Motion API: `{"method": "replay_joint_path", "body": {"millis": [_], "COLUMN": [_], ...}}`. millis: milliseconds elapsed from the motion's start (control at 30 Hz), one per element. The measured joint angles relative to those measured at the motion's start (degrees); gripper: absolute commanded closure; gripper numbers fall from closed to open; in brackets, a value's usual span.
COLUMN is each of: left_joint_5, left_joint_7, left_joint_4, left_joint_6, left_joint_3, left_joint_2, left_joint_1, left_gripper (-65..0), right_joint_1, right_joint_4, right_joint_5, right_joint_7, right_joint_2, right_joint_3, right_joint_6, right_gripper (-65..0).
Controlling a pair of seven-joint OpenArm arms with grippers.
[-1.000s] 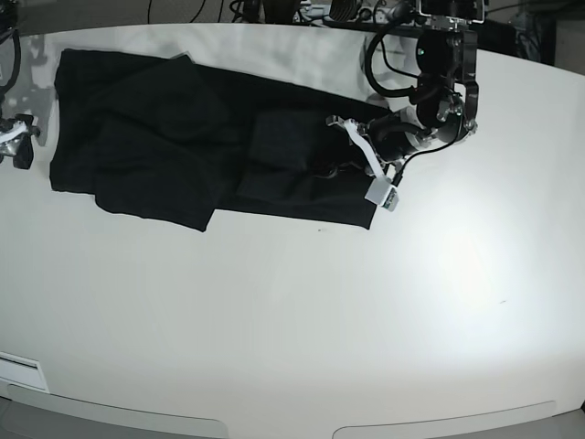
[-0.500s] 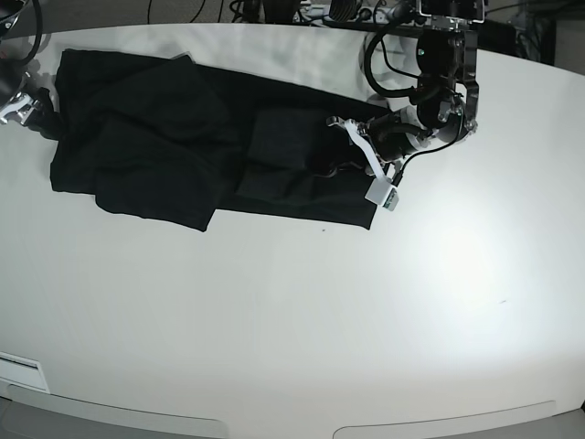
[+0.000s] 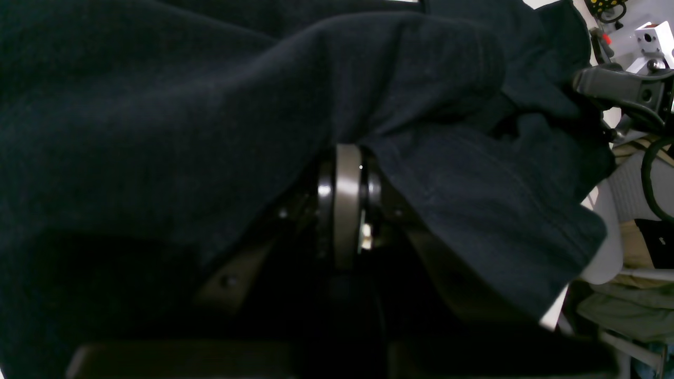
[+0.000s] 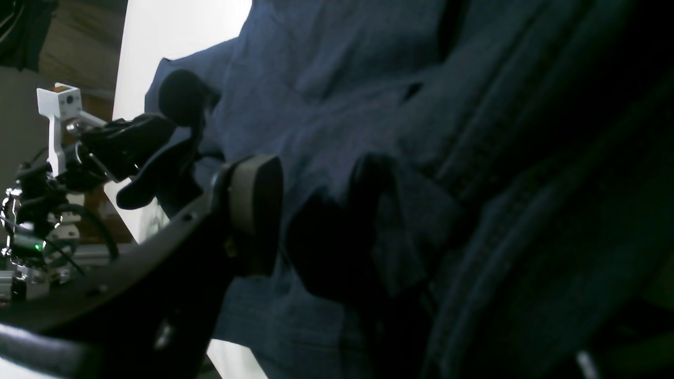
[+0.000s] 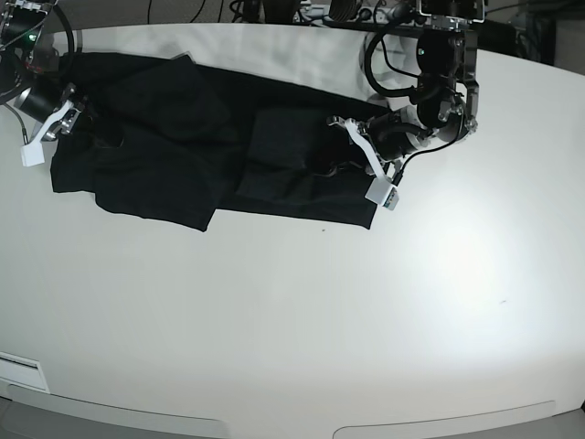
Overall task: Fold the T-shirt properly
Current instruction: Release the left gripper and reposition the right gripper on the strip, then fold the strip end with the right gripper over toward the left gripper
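The black T-shirt (image 5: 183, 137) lies spread along the far side of the white table (image 5: 302, 311), its left part folded double. My left gripper (image 5: 333, 166) sits at the shirt's right end, shut on a pinch of cloth. In the left wrist view the shut fingers show in front of the cloth (image 3: 210, 105). My right gripper (image 5: 77, 123) is at the shirt's left edge. In the right wrist view it (image 4: 300, 221) stands open, one pad (image 4: 255, 205) bare, the other finger against a fold of the shirt (image 4: 368, 79).
Cables and arm mounts (image 5: 439, 37) stand at the table's far edge. A white strip (image 5: 20, 370) lies at the front left corner. Shelving and clutter (image 3: 632, 252) show beyond the table's end.
My right gripper has moved from the table's left edge down and in, onto the shirt's left edge. My left gripper has stayed at the right end.
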Motion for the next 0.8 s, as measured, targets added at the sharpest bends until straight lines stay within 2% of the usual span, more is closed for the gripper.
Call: {"method": "replay_joint_path", "body": {"millis": [67,100,167,200,267,367,467,600,700,800], "left_joint_5": [-0.63,-1.38,-2.80,-4.33,-7.52,-15.65,-20.96,-22.45,-22.45,-21.35], "left_joint_7": [0.11,0.31,1.20,1.81,3.85,8.04,11.50,13.64,14.93,14.82], "left_joint_4": [0.00,0.00,-0.07,-0.04,0.20,1.22,1.38,1.38,1.38,1.36], "left_joint_6": [0.02,-0.07,-1.09,-1.57,-2.82,-6.95,-7.93,-8.09,-8.11,-9.11], "left_joint_3": [0.00,0.00,0.00,0.02,-0.13,-2.03,-5.25,-9.35,-11.52,-11.52], "left_joint_2": [0.00,-0.02,-0.02,-0.15,-0.15,-0.04,-0.02,-0.11,-0.15,-0.79], "left_joint_1": [-0.02,-0.04,-0.48,-0.85,-1.95,-4.87,-6.73,-6.82,-6.49,-4.11], "left_gripper": [0.0,0.0,0.0,0.0,-1.2,-16.9,-28.2,-29.3,-29.3,-29.3], "right_joint_1": [0.02,0.02,0.28,0.66,1.49,2.78,3.67,3.58,3.28,3.43], "right_joint_4": [-0.02,-0.02,0.20,0.68,2.38,6.64,10.75,15.02,18.86,24.90], "right_joint_5": [0.61,0.66,-1.05,-1.55,-1.97,-7.87,-15.23,-25.86,-32.74,-33.75], "right_joint_7": [-1.14,-1.79,-3.78,-4.81,-6.36,-6.43,-3.56,0.50,2.97,2.84], "right_joint_2": [0.00,0.00,0.02,0.07,0.50,2.45,5.75,10.82,13.70,14.91], "right_joint_3": [-0.02,-0.02,-0.11,-0.11,-0.31,-0.17,0.90,0.96,0.92,0.96], "right_joint_6": [-0.26,-0.26,0.20,-0.42,-0.72,-0.87,-0.87,-1.57,-6.95,-12.59], "right_gripper": [-29.4,-22.1,-2.8,0.0,0.0,0.0,0.0,0.0,0.0,0.0]}}
